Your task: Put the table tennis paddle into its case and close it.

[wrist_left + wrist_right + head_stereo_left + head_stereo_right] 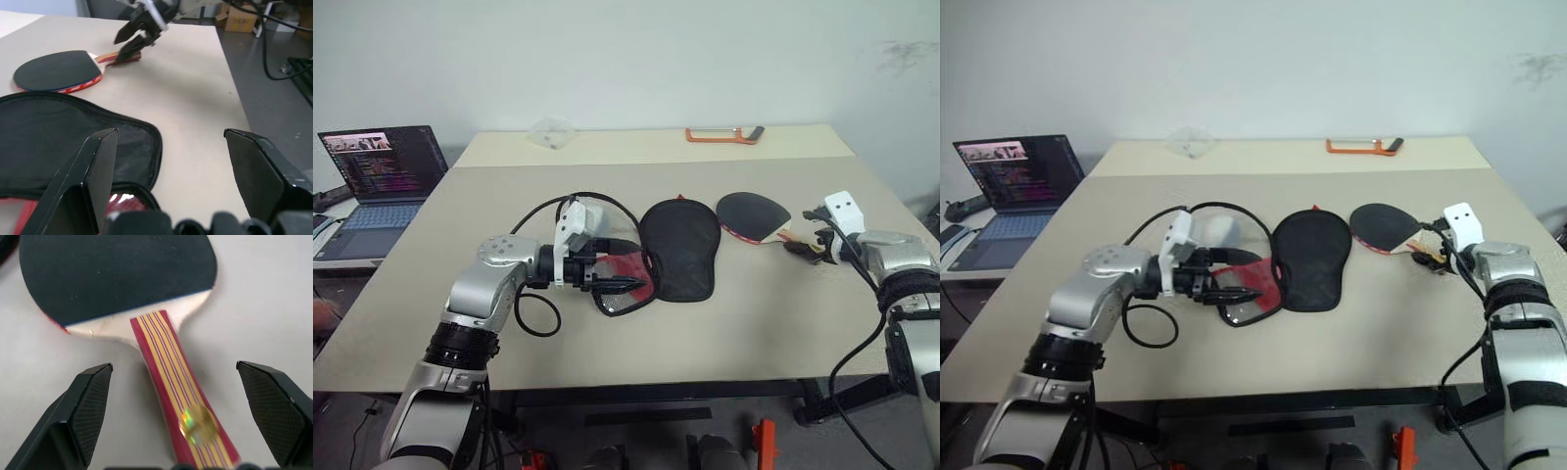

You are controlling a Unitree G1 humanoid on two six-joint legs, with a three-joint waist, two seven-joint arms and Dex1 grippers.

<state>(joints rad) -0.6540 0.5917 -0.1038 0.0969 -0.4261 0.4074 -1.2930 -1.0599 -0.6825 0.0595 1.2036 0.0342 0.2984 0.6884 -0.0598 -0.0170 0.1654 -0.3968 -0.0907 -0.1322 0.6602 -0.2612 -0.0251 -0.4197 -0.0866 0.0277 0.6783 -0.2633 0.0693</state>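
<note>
**Lining up on the paddle handle**

At the right of the head view, my right gripper [811, 240] hangs with jaws wide apart astride the striped wooden handle of the black-faced, red-edged table tennis paddle [752, 213], lying flat just right of the open black fabric case [678, 250]. My left gripper [612, 274], jaws apart, sits over the case's red mesh flap. Next, I judge: close on the handle and lift.
</note>
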